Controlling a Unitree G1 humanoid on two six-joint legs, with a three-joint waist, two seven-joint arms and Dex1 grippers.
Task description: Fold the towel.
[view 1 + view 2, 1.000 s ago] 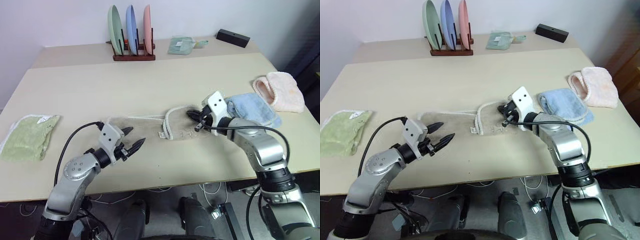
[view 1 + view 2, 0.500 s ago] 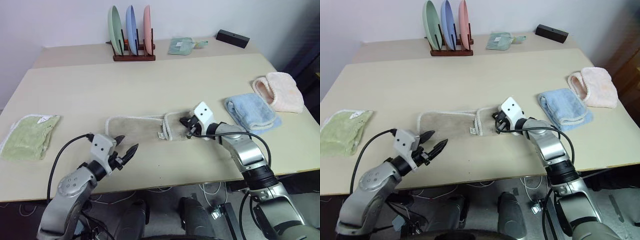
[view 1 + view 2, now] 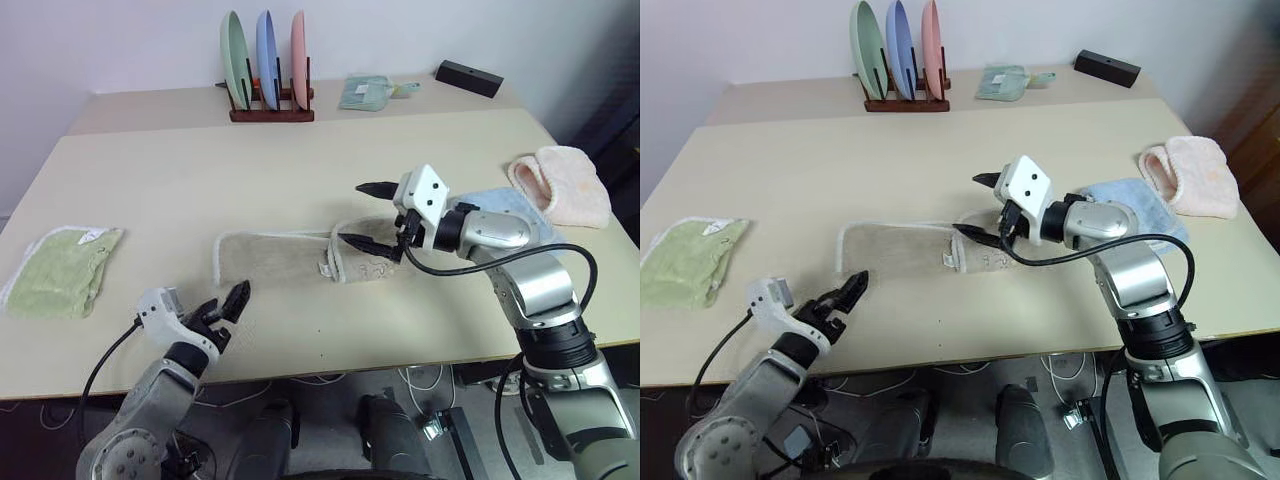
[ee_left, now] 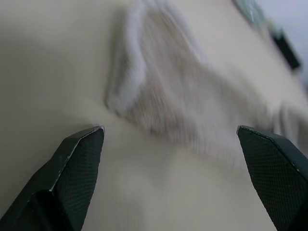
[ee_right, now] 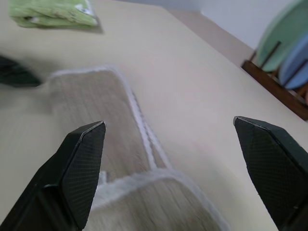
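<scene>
- With both grippers empty and spread wide, the beige terry towel [image 3: 300, 255] lay flat, part-folded, below the right gripper [image 3: 366, 214] and ahead of the left gripper [image 3: 228, 300].
- Best next: pinch a short end's corners together.

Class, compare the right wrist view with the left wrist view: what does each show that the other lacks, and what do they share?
Right wrist view alone: the green cloth, the plate rack, and the other gripper's fingertip. Left wrist view alone: a dark box far off. Both: the towel lying on the table, seen between open black fingers, nothing held.
</scene>
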